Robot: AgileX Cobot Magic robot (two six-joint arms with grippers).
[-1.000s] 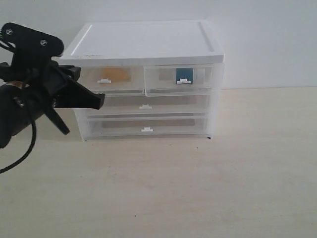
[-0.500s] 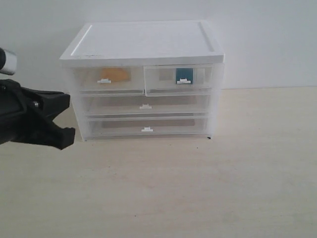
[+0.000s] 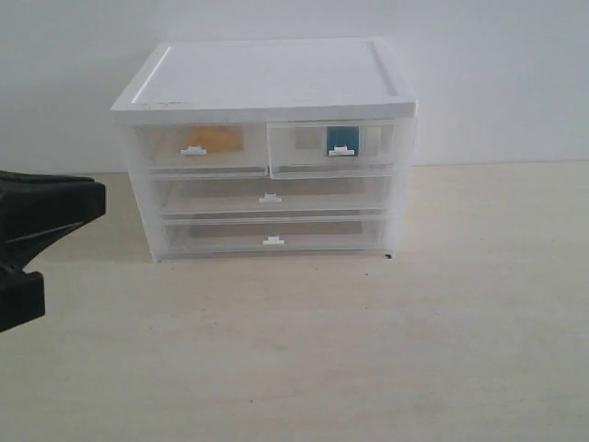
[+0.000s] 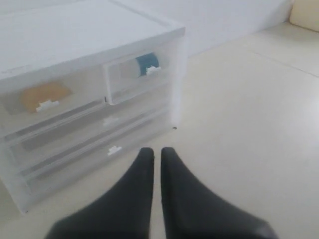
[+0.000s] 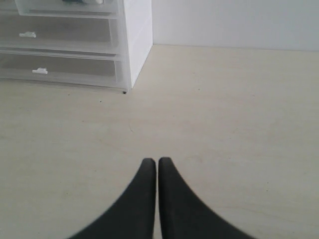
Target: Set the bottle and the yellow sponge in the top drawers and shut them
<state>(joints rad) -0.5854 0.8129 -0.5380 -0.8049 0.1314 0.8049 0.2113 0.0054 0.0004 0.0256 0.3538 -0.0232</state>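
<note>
Both items are already stowed. The yellow sponge [image 3: 213, 140] is inside the left top drawer [image 3: 161, 152], upper left of centre in the exterior view. The bottle [image 3: 341, 138] is inside the right top drawer [image 3: 379, 147], just right of centre.

Left gripper [image 4: 157, 152]: fingers pressed together, nothing held, at the left edge of the exterior view and well clear of the cabinet [image 3: 267, 78]. Right gripper [image 5: 157, 162]: same, tips together and empty over bare table [image 3: 442, 331].

Handling, judged from looks:
- Sponge: foam wedge, matte, very light, squashes under the pads. Take it across the thick end with a light squeeze.
- Bottle: squat teal plastic, probably rigid, smooth and a bit slick. Grip the body across its width, not the white cap.
- Drawers: thin clear plastic with frosted fronts, low mass, likely slide easily. The white tab handles [image 3: 193, 150] are tiny, so pinch them only to pull. To close, push flat on the drawer front near the tab.
- Cabinet: light plastic shell with a glossy white lid on a smooth pale table. A hard shove could skid the whole unit.

The left top drawer looks flush. The right one may sit slightly proud of the front, but I can't tell for sure. The two full-width drawers [image 3: 322, 195] below look shut.
</note>
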